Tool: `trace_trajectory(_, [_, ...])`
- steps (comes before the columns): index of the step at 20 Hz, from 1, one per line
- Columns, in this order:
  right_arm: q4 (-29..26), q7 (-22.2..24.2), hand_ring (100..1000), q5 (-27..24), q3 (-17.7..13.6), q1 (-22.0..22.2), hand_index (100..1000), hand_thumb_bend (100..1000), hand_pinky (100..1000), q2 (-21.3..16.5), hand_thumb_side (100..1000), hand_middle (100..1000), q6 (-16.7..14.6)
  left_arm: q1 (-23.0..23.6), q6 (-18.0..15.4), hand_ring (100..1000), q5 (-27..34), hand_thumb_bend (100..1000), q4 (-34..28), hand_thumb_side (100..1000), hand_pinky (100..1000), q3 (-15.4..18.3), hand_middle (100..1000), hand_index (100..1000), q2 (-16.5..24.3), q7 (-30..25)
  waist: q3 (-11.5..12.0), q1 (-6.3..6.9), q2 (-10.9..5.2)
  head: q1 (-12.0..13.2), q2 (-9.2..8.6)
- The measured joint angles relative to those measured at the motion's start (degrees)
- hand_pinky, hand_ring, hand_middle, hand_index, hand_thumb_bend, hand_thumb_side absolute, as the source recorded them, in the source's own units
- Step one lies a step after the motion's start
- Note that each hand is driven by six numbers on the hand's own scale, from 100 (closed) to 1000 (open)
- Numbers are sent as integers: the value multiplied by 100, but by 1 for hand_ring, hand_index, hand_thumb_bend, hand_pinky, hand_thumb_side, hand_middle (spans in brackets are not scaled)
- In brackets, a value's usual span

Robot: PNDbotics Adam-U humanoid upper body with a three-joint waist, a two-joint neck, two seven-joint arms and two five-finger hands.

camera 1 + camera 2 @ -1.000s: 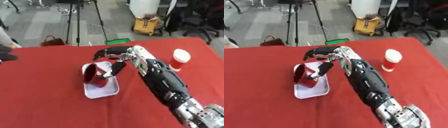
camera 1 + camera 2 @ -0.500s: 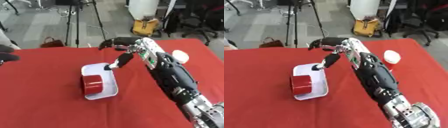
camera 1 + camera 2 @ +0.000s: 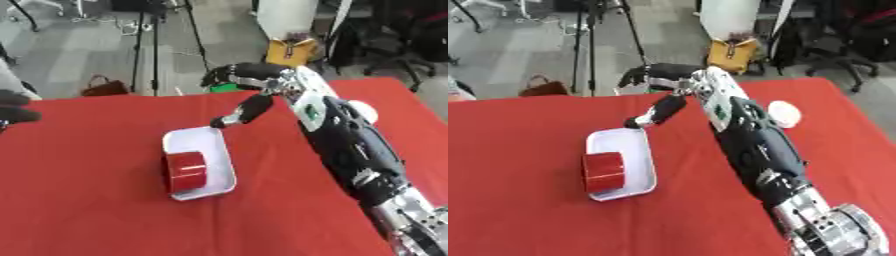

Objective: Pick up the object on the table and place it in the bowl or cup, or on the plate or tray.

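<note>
You have a plain red worktop under everything. On it, left of centre, sits a white tray holding a glossy red cup. Your right hand is black with silver at the thumb tip, on a black arm with silver joints. Far right stands a white-lidded cup.

Hidden and cut-off parts

We see our right arm covering most of a white-topped cup; a dark shape is cropped at the left edge, the surface runs out of frame, and our left hand shows only in part.
</note>
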Motion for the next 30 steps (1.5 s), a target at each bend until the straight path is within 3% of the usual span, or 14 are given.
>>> trace_trajectory(5, [-166,-113,847,-183,-186,13,943,340,879,-117,646,906,-113,4,-5,657,0,948,0,687,750,0,685,789,0,7,-9,8,-1,28,0])
trace_trajectory(13, [-525,-448,814,-471,-382,222,930,299,840,-356,597,869,-448,17,-7,657,-1,946,0,690,751,1,685,788,0,11,-72,24,-2,82,-1])
trace_trajectory(19, [-1187,-672,777,-1124,-473,535,917,282,777,-721,531,835,-672,57,4,656,-26,944,0,691,751,3,684,787,0,26,-148,41,1,133,-2])
trace_trajectory(24, [-1760,-851,755,-1946,-696,1064,912,259,731,-1161,488,812,-851,87,9,656,-64,943,0,692,752,6,685,787,0,46,-244,39,36,204,-3])
trace_trajectory(30, [-2248,-836,736,-2731,-982,1559,905,286,679,-1484,451,794,-836,110,13,659,-103,944,0,691,752,23,687,787,0,79,-300,40,39,255,-6])
